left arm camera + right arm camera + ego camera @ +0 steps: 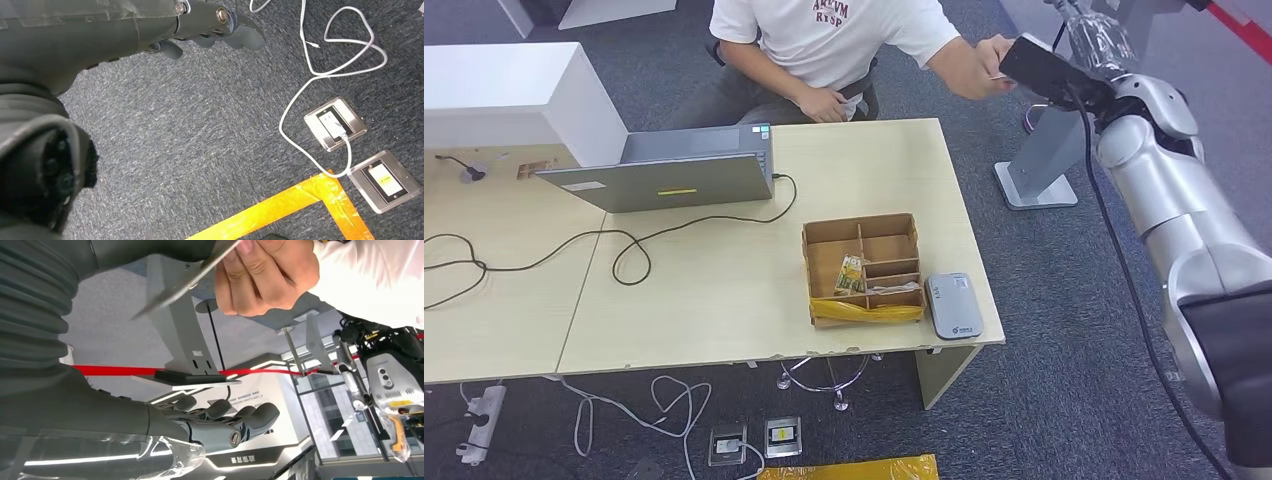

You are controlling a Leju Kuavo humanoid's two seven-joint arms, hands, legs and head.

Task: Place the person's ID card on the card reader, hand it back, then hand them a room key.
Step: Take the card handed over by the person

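My right hand is raised past the table's far right corner, against the person's outstretched hand. In the right wrist view the person's fingers pinch a thin card, seen edge-on, lying close under my thumb. My other fingers hang spread, well apart from the card, so my right hand grips nothing. The grey card reader lies near the table's front right corner. My left hand hangs over the carpet, its fingers loose and holding nothing.
A wooden compartment box with small packets stands left of the reader. An open laptop and black cables lie further left. A grey stand base sits on the floor beside the table. Floor sockets and white cable are below.
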